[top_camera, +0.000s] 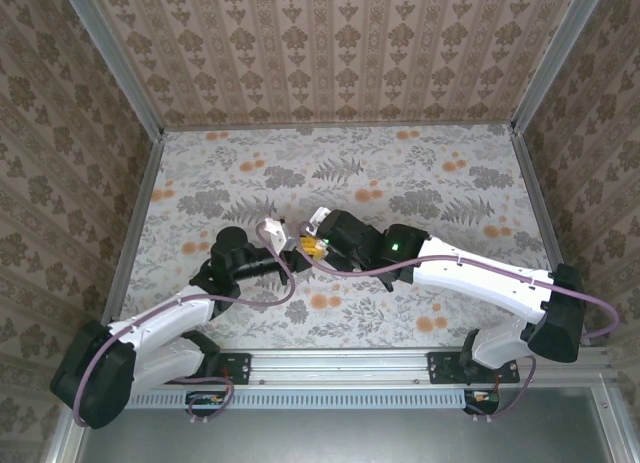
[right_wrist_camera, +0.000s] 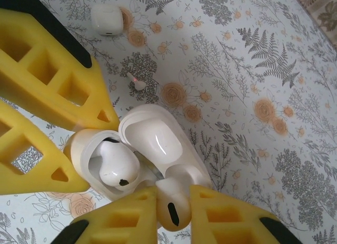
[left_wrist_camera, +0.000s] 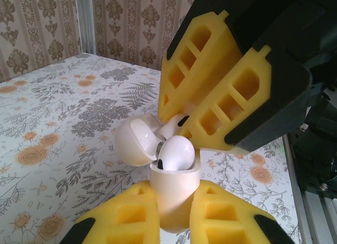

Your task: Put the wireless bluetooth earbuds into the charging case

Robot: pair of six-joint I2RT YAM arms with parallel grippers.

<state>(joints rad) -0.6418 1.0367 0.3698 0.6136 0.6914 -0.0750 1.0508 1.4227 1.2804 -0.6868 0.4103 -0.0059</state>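
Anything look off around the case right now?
Yes: the earbud in the case stands high above the rim, seemingly not seated. A small white stemmed bit lies loose on the table, apart from the case; I cannot tell what it is.

both arms reach from the near edge of the table (top_camera: 440,173) to its middle, where the left gripper (top_camera: 290,240) and the right gripper (top_camera: 311,245) meet tip to tip. yellow fingers (top_camera: 312,247) show at the meeting point; what sits between them is too small to tell. a green light (top_camera: 397,247) glows on the right arm's black wrist. purple cables (top_camera: 292,280) loop along both arms. patterned walls (top_camera: 330,53) close the table's left, far and right edges.
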